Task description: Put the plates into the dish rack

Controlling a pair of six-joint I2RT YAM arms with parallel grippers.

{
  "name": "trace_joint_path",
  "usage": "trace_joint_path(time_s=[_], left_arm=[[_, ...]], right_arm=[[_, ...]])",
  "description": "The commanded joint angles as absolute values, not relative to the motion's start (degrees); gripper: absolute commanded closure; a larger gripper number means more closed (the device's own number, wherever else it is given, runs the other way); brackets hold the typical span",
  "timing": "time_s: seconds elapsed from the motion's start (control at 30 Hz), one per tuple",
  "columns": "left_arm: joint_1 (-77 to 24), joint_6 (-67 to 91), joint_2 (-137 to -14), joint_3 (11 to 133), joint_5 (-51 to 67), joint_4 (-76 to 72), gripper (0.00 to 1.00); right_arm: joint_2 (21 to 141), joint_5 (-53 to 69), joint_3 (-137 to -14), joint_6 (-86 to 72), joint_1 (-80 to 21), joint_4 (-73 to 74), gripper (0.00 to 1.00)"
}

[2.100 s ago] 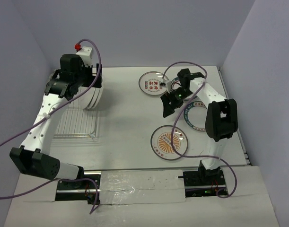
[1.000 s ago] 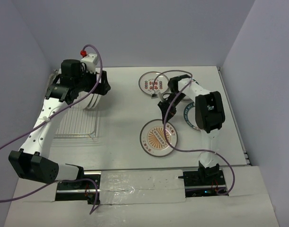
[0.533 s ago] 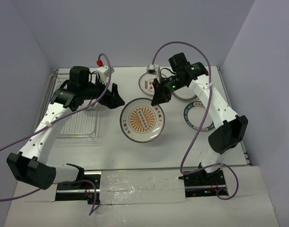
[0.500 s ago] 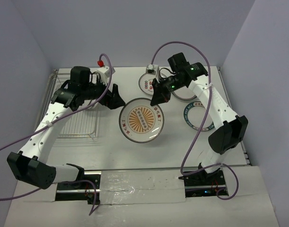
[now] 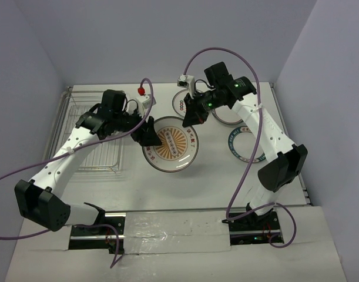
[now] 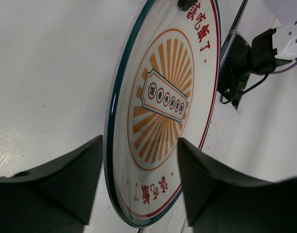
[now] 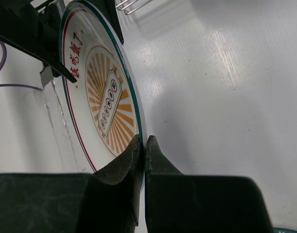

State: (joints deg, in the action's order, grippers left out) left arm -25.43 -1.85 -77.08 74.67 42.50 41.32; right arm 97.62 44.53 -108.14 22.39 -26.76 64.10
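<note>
Stretching across the whole scene, the white desk is carrying everything. The dish rack is lying flat along its left side, its thin silver bars running toward the back wall, and the left arm is reaching over it toward the middle.

The sunburst plate is hanging between the two arms just right of the rack, tilted up off the desk with its orange rays and red lettering facing the overhead camera. Three more plates are lying flat on the right half of the desk: a red-lettered plate near the back, partly covered by the right arm, a dark-rimmed plate just beside it, mostly hidden behind that arm, and a teal-ringed plate nearer the front.

The right pincer is gripping the sunburst plate by its teal rim, its two fingers pressing together on the edge with almost no gap. The left pincer is standing wide apart at the plate's opposite edge. In the left wrist view its dark fingers are straddling the lower part of the sunburst plate, one on each side, without clamping it.
</note>
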Motion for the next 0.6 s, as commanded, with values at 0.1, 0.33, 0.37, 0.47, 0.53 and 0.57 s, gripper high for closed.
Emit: trace_joint_path(time_s=[0.1,0.33,0.37,0.47,0.53,0.57], left_arm=[[-25.05,2.00,-76.82,74.79,43.42,38.24,0.69],[-16.46,8.16,-74.45,81.89,40.96,37.53,1.00],[-14.96,8.17,-74.44,83.22,40.44,37.70,1.00],[-10.56,8.70,-73.39,89.98,35.97,39.72,1.00],[-9.93,8.27,-72.69,94.80,23.82,40.69,1.00],[-9.93,7.65,-72.34,96.31,18.25,41.48,1.00]], right_arm=[[93.34,45.62,-110.92,18.73,-27.77,59.50,1.00],[91.67,43.87,-109.16,12.33,-27.69,54.86,0.06],[91.67,43.60,-109.07,12.30,-27.34,54.15,0.00],[91.06,44.99,-108.81,6.10,-23.93,50.20,0.00],[90.44,47.62,-107.85,2.74,-21.28,45.73,0.00],[90.09,48.33,-107.32,-0.32,-18.40,44.14,0.00]])
